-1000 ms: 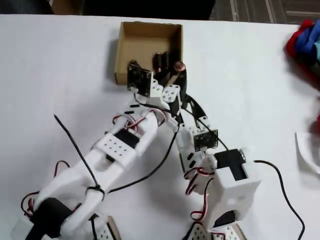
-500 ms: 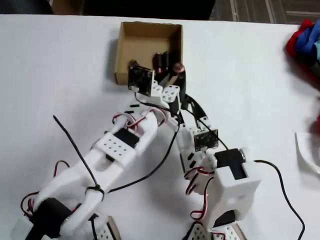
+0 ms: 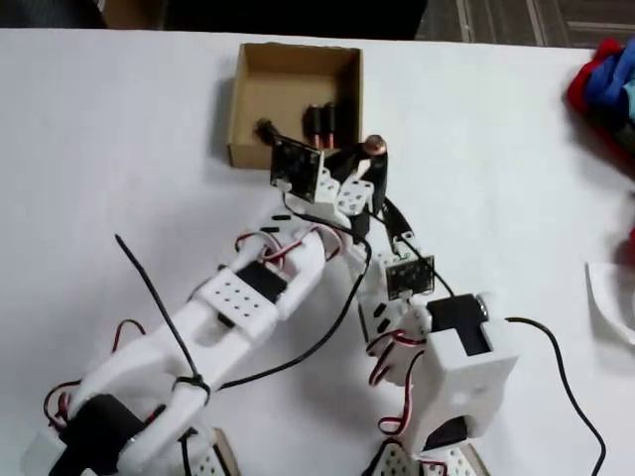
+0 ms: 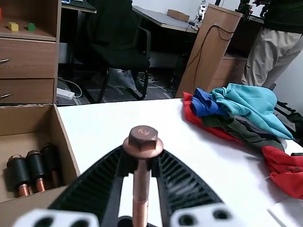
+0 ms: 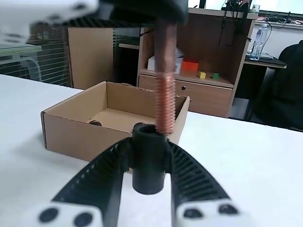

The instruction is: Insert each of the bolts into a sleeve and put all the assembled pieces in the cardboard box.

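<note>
White tabletop (image 3: 119, 129) w/ cardboard box (image 3: 283, 89), threaded copper bolt (image 4: 140, 189), blk cylindrical sleeve (image 5: 148, 161)

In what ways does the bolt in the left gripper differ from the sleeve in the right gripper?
The bolt is copper-coloured, long and thin; the sleeve is black, short and thick. The bolt has a thread and a hexagonal head; the sleeve is a plain tube. Both stand upright, held clamped.
</note>
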`<state>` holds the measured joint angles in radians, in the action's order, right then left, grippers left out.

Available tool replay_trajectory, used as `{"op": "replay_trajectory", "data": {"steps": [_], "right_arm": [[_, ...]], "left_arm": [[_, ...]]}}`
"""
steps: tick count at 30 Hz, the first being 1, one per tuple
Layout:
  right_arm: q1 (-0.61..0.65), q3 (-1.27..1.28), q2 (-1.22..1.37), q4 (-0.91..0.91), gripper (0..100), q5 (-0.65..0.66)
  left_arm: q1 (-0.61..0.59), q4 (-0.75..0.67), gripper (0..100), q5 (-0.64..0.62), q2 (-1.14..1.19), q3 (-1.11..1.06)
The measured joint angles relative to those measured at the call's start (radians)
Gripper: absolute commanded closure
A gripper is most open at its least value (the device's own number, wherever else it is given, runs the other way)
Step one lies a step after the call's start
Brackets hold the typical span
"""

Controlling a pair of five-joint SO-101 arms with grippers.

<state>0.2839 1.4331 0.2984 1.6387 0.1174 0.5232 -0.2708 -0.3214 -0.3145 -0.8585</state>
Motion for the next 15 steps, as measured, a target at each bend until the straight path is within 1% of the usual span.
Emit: {"op": "replay_trajectory", "data": {"steps": [15], "right_arm": [[-0.002, 0.000, 0.000, 0.000, 97.4, 0.000]], "left_arm": [[-0.008, 0.015, 97, 0.002, 0.000, 0.000]]}}
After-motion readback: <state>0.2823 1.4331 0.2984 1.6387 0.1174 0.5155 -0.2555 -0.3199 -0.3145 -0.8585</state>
